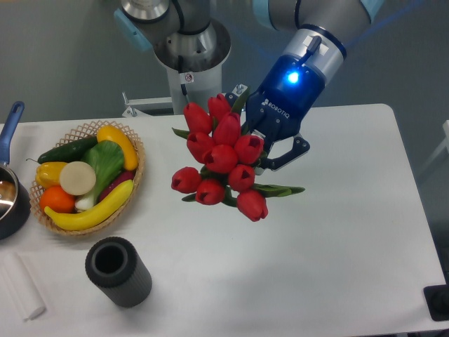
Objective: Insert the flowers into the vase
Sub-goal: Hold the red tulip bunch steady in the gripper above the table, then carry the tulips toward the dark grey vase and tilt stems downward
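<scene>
A bunch of flowers [223, 160], red tulip buds with green leaves, is held above the white counter [337, 239] by the pincer [270, 156]. The pincer is closed on the stems behind the buds, so that the buds face the camera and hide most of the grip; one dark finger [291, 151] is seen to the right of the bunch, and a green leaf tip is seen sticking out just below it. The bunch is carried tilted, with the buds spread towards the lower left. A blue light is lit on the pincer's dark body, on which a maker's name is printed.

The vase [118, 271], a short dark grey ribbed cylinder, is stood near the front edge of the counter, to the lower left of the flowers and well apart from them. Its round mouth is turned upward and slightly towards the camera, and nothing is seen inside it.

A wicker basket [137, 170] is placed to the left of the flowers, behind the vase. It is filled with fruit and vegetables: a yellow banana, an orange, a cucumber, yellow peppers and a leafy green piece can be made out. At the far left edge a dark pot [12, 205] with a blue handle is partly cut off by the frame. A pale, flat white object [21, 288] is laid at the front left corner, just beside the vase.
</scene>
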Controlling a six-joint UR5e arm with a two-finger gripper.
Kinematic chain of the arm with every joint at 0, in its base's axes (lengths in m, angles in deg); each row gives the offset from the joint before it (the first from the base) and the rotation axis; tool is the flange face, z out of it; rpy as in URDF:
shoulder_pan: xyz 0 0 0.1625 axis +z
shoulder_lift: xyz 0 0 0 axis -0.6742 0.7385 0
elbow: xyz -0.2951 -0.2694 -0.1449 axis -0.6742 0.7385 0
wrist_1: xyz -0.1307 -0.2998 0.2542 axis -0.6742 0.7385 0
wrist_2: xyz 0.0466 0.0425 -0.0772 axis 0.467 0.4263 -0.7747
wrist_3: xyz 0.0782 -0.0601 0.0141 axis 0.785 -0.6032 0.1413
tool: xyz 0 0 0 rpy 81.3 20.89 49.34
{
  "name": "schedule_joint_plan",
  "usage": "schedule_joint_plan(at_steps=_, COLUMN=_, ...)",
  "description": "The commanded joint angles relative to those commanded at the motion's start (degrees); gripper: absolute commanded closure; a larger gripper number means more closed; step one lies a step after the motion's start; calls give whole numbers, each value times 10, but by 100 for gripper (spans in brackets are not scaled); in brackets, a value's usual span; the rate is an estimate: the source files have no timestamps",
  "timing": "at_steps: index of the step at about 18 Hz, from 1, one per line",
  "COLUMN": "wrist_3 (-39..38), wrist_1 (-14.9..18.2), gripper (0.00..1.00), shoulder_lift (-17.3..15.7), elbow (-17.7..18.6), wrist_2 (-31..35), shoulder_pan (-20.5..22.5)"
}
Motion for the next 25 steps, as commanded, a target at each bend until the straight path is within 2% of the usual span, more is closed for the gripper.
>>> schedule_joint_plan(at_steps=17, wrist_3=-6, wrist_1=-23, gripper=60, shoulder_lift=9, elbow=0, wrist_2=-2, shoulder_pan=-14)
schedule_joint_plan(at_steps=23, wrist_3=-6, wrist_1=-59, gripper=60, shoulder_lift=44, elbow=-7, wrist_2=-6, shoulder_pan=-52)
schedule_joint_plan(at_steps=25, wrist_3=-9, wrist_1=-59, gripper=60, shoulder_lift=50, elbow=-3, wrist_2=-48, shoulder_pan=-59)
